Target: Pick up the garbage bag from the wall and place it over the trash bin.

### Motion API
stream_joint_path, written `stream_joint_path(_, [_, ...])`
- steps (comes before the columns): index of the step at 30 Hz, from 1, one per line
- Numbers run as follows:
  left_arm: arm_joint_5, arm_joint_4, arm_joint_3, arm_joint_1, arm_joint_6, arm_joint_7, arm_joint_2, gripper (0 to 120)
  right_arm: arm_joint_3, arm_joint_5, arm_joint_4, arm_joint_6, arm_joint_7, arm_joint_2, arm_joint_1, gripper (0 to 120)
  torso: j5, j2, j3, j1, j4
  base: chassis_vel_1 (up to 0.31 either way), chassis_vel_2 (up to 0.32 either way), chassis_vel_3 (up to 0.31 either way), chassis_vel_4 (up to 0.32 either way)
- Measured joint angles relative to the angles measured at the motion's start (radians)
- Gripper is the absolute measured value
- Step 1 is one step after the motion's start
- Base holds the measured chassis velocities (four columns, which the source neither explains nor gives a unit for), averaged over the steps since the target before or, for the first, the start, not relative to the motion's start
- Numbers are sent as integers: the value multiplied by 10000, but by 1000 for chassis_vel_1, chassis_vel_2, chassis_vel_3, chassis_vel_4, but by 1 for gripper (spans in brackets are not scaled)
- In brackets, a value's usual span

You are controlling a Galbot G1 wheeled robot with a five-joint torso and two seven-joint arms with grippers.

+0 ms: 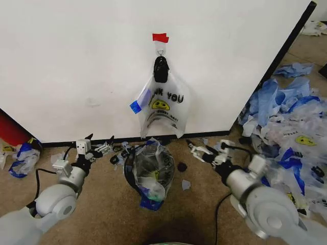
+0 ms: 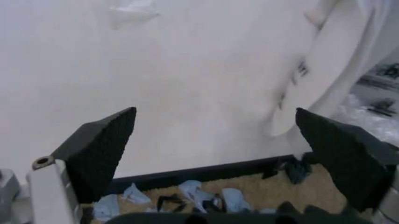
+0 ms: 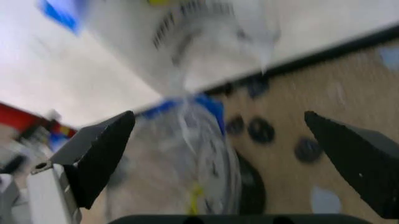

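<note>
The garbage bag (image 1: 163, 104) hangs flat on the wall (image 1: 76, 66) from a small hook (image 1: 160, 51) under a red tape strip (image 1: 160, 37); its "THANK YOU" print and yellow smiley face show. Directly below, the black mesh trash bin (image 1: 148, 171) stands on the carpet with crumpled plastic inside. My left gripper (image 1: 100, 146) is open, low by the baseboard left of the bin. My right gripper (image 1: 198, 149) is open, low to the bin's right. The left wrist view shows the open left gripper (image 2: 218, 154) facing the wall, bag (image 2: 337, 60) off to one side. The right wrist view shows the open right gripper (image 3: 227, 158) facing bin (image 3: 199, 154) and bag (image 3: 199, 42).
A big heap of blue-and-white plastic bags (image 1: 291, 127) covers the floor on the right. A red cylinder (image 1: 10, 130) and a loose bag (image 1: 20, 158) sit at far left. Small scraps (image 1: 185, 184) lie around the bin. The black baseboard (image 2: 206, 172) runs along the wall's foot.
</note>
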Motion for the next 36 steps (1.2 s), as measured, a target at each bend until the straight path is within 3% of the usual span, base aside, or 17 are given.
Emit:
stream_joint_path(2, [3,126,0,45,-51,4,25,100,-770,310,-263,-597,1126,395,774,100,0,0,-1,0,-2,0,0,0,0])
stream_joint_path(3, [3,126,0,45,-51,4,25,100,-770,310,-263,-597,1126,395,774,100,0,0,-1,0,-2,0,0,0,0])
stream_joint_path(8, [104,306,-48,344,-116,-48,-6,100,-2411,584,-1806,-1303,2474,1780,2613,100,-1,0,0,0,3,0,0,0,0])
stream_joint_path(16, [126,406,-68,464,-124,-126,-34,100,-3377,574,-3052,-1819,3828,3129,3675,100,1,0,0,0,1,0,0,0,0])
stream_joint_path(36, [242,750,254,430,-209,16,-281,100,-3877,27,-3829,-2177,4843,4118,3365,100,1,0,-2,-1,2,0,0,0,0])
